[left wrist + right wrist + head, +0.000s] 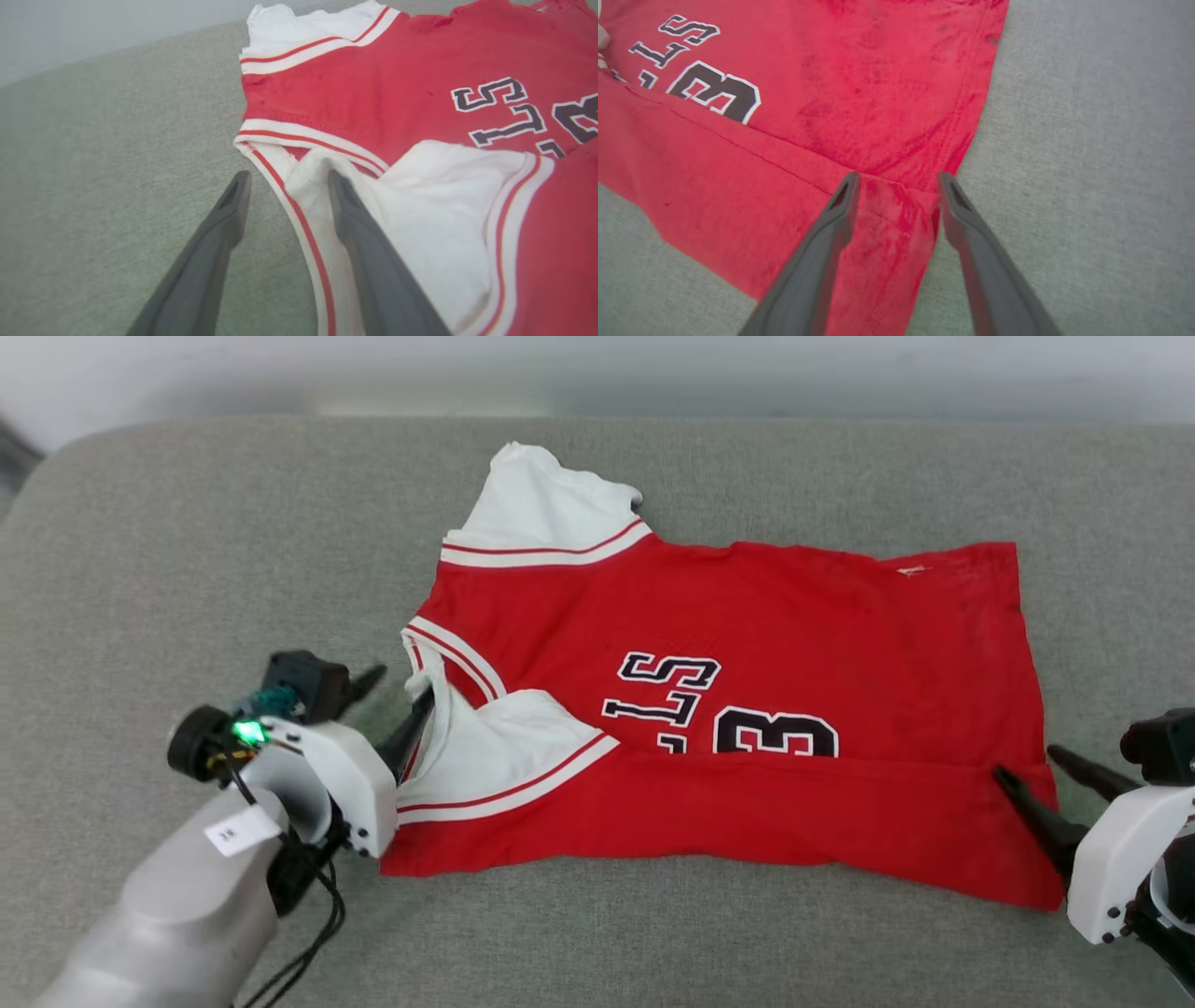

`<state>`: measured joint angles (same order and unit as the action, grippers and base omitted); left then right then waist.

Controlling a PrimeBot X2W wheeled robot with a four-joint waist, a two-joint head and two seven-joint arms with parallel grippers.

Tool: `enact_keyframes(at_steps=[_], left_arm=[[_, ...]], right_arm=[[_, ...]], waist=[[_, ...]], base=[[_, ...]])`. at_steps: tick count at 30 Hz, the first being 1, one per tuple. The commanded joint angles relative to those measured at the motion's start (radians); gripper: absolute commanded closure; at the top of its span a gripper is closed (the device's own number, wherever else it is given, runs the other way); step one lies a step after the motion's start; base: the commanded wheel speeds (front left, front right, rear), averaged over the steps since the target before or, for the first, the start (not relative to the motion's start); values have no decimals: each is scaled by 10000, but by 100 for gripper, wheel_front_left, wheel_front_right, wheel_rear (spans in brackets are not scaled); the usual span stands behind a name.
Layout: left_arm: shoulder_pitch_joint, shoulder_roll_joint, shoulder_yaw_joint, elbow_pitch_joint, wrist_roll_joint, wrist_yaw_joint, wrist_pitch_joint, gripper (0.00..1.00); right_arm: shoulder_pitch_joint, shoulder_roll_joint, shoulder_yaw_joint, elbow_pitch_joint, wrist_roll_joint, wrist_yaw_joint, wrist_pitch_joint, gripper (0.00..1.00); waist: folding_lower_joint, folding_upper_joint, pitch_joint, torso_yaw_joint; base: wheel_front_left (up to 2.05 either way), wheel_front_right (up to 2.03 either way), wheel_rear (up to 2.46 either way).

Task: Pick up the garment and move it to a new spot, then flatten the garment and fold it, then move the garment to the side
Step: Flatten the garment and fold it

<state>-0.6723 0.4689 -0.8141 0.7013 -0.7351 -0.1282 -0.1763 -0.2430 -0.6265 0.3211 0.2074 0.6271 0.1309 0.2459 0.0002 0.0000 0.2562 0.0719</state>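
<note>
Looked bright and even under soft diffuse light, no glare or hot spots. Cast only faint, soft shadows along the near edge of the garment (728,709). Came out sharp in head view. Went softer in wrist views, with the fingers (373,261) blurred near the lens and wide-angle stretch at the edges.

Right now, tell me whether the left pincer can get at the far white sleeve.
Probably yes. The left pincer stands open at the collar of the garment, and the far white sleeve lies uncovered on the grey cushion, with only flat cloth and bare cushion between them.
</note>
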Motion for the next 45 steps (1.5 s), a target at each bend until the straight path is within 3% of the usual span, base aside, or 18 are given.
enact_keyframes(at_steps=[1,5,9,19,25,30,38,39,40,45], left_arm=[[-351,185,13,-174,-59,-6,-31,0],[-770,589,66,-509,54,-6,117,0],[-1288,961,-12,-1180,-14,-7,996,0],[-2150,1757,-1178,-2879,-2123,-4,6907,0],[-2207,1905,-1743,-2935,-3178,-3,9251,0],[-1636,1755,-2412,-2412,-3480,-4,10176,0],[-800,1361,-3009,-1568,-3718,-4,10070,0],[-767,1314,-3087,-1594,-3745,-4,10013,44],[-759,1282,-3168,-1638,-3794,-6,9979,100],[-1090,1517,-3373,-2094,-3811,-15,9504,100]], right_arm=[[87,43,-105,-205,46,-3,-106,0],[284,50,-288,-494,-9,-3,-145,0],[498,117,-612,-868,-107,-3,-30,0],[840,308,-1046,-1536,-321,-3,527,0],[737,395,-1002,-1750,-325,-3,844,0],[468,426,-859,-1756,-235,-3,1024,0],[25,313,-621,-1564,-119,-3,1002,0],[-54,291,-603,-1551,-102,-3,1001,0],[-125,227,-578,-1558,-95,-3,1020,0],[-573,-343,-270,-1726,-6,-3,1487,0]], waist=[[-2,0,-352,99],[-2,0,-644,200],[-2,0,-977,328],[-2,0,-1148,379],[-2,0,-951,140],[-2,0,-613,-250],[-2,0,-367,-522],[-2,0,-366,-527],[-2,0,-384,-523],[-2,0,-690,-459]], base=[[0,0,0],[0,0,0],[0,0,0],[0,0,0],[0,0,0],[0,0,0],[0,0,0],[0,0,0],[0,0,0],[0,0,0]])
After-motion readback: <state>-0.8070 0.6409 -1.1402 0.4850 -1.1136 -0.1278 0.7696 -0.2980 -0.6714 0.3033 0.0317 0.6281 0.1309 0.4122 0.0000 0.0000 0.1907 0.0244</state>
